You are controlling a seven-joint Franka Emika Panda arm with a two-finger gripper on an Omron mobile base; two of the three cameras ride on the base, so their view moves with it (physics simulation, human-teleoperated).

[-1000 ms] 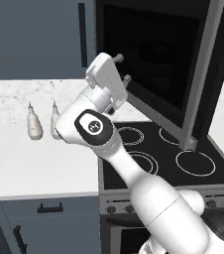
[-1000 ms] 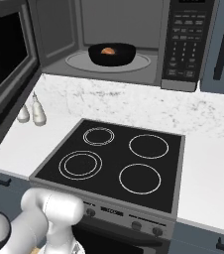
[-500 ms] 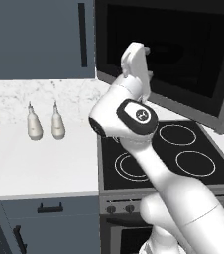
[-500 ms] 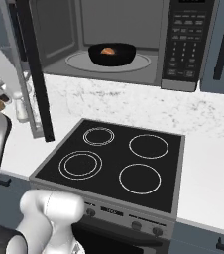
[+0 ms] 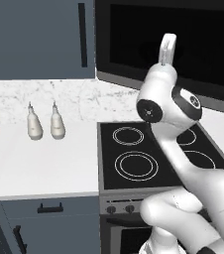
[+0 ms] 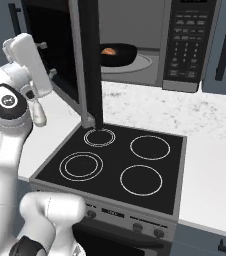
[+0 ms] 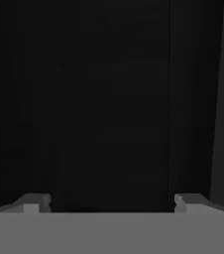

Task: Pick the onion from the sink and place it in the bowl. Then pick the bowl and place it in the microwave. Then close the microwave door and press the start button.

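- microwave (image 6: 185, 45) on the wall above the stovetop (image 6: 116, 165); cavity open to view, keypad on its right side
- microwave door (image 6: 85, 60) partly swung, its edge seen nearly end-on in the right base view; in the left base view its dark glass face (image 5: 168, 44) spans the top right; step in hand looks like closing it
- arm reaches up in front of the door; gripper (image 7: 112, 201) faces the dark panel close up, fingertips (image 7: 34, 202) set wide apart, holding nothing; contact with the panel: cannot tell
- bowl (image 6: 117, 54) sits on the turntable inside the cavity; onion (image 6: 108, 50) inside the bowl; so the placing steps look done
- to do this well: push flat on the outer face, far from the hinge, following the door's arc; keep wrist and elbow clear of the closing edge; push until it seats flush; then go for the start button on the keypad
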